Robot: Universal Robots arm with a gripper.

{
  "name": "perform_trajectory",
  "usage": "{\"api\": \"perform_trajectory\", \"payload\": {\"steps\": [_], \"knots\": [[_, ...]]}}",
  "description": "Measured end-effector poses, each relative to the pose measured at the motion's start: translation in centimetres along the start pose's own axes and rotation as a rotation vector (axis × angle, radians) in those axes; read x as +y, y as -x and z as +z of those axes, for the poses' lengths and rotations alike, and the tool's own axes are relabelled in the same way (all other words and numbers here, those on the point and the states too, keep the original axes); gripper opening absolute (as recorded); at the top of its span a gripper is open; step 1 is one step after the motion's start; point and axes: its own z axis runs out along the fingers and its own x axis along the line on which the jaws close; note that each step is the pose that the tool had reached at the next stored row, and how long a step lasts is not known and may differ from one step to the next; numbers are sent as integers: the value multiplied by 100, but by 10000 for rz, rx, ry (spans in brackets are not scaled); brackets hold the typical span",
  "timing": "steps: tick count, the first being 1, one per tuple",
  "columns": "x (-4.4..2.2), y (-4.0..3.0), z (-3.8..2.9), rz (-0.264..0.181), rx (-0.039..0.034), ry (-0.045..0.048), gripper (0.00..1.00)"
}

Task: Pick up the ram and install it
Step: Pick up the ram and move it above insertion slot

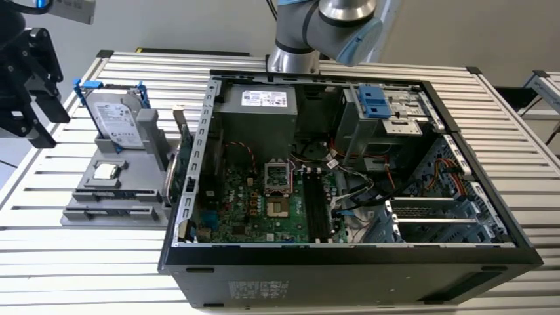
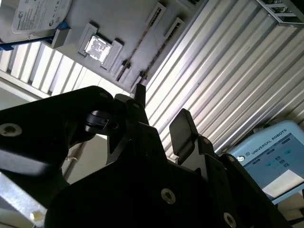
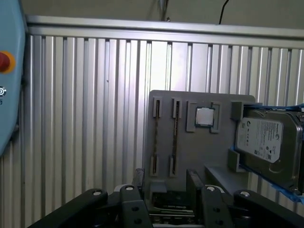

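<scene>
Exterior view is showing the pincer [image 1: 31,105] hanging above the tabletop [image 1: 52,262], to the exterior view's left of the gray holder [image 1: 147,134], and touching nothing. In the second wrist view its fingers [image 2: 183,126] are standing spread with nothing between them. The ram [image 3: 175,135] is sitting on edge in a holder slot, just beside the processor chip [image 3: 204,116], with the hard drive [image 3: 266,142] lying beyond the chip. A second thin strip is occupying the neighbouring slot.

Risk assessment: the stick is presenting only a thin edge, so an off-centre descent is likely to be striking the slot's end clips or nudging the neighbouring strip. A shallow pinch is risking a tilted stick. A tilted stick is liable to be jamming at the memory slots [image 1: 317,203] inside the computer case [image 1: 350,275], where loose cables [image 1: 355,197] are lying close alongside.
</scene>
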Motion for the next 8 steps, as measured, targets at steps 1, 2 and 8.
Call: {"api": "perform_trajectory", "payload": {"steps": [1, 2, 8], "knots": [[0, 0, 4, 0, 2, 0, 100], [0, 0, 8, 0, 6, 0, 100], [0, 0, 33, 0, 23, 1, 100]]}}
